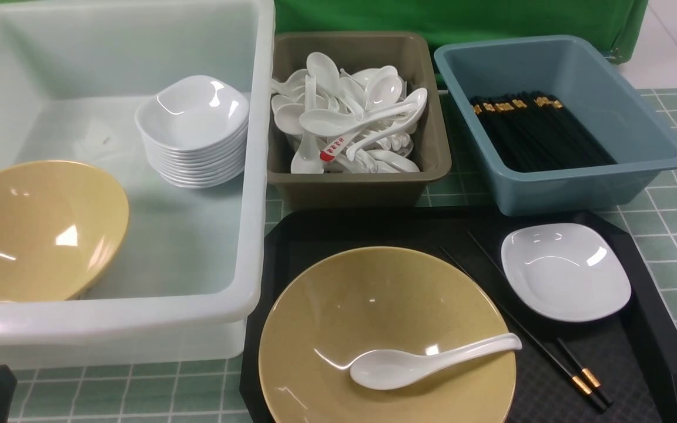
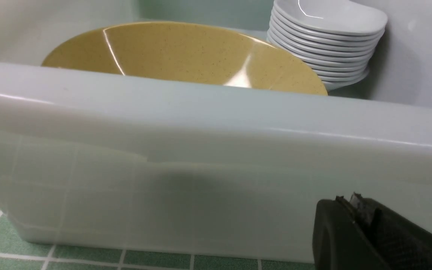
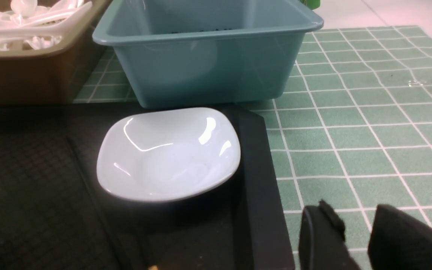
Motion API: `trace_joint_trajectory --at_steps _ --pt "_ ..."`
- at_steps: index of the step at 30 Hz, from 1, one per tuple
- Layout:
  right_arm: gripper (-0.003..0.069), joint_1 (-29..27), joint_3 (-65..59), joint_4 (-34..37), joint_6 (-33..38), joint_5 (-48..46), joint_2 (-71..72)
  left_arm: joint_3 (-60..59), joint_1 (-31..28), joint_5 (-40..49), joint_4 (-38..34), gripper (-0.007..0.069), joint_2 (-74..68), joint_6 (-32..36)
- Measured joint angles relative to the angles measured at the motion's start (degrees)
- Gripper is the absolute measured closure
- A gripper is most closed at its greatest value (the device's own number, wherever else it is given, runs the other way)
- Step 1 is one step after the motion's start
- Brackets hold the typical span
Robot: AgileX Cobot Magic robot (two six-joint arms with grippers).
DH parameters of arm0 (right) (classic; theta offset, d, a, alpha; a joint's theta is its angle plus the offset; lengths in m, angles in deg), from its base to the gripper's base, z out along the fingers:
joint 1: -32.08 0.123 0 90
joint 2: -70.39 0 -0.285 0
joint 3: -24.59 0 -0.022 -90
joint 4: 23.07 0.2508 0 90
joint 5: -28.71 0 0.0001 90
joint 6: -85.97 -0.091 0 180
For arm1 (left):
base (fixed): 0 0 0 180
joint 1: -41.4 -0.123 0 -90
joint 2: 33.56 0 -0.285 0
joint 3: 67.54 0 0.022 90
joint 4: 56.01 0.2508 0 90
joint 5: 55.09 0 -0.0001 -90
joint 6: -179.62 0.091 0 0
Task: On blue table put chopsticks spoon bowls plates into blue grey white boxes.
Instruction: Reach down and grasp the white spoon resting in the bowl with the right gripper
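White glossy spoon [image 1: 432, 356], curved handle, in mustard-tan bowl [image 1: 344, 299] on blk tray [image 1: 629, 352]

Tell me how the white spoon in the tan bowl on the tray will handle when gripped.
The spoon looks glossy, so it will probably slip in a grip. It seems rigid, likely brittle if dropped. Its handle leans over the rim of the tan bowl, so a nudge may pivot it.

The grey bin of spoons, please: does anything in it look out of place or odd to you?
Yes. In the grey bin, one spoon with red marks on its handle lies near the front among the plain white spoons, which are heaped in a loose jumble.
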Motion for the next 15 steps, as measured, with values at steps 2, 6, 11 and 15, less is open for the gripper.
trace_joint_trajectory --at_steps 2,6,11,15 --pt "0.0422 0.0 0.0 0.0 -0.01 0.0 0.0 0.0 0.0 0.0 -0.3 0.0636 0.0 0.0" --pt "0.0422 0.0 0.0 0.43 -5.26 0.49 0.0 0.0 0.0 -0.69 -9.72 0.0636 0.0 -4.23" --pt "0.0422 0.0 0.0 8.49 -29.77 2.76 0.0 0.0 0.0 -2.84 -36.16 0.0636 0.0 -18.12" --pt "0.0422 0.0 0.0 13.02 -50.23 3.0 0.0 0.0 0.0 -3.44 -51.21 0.0636 0.0 -23.53"
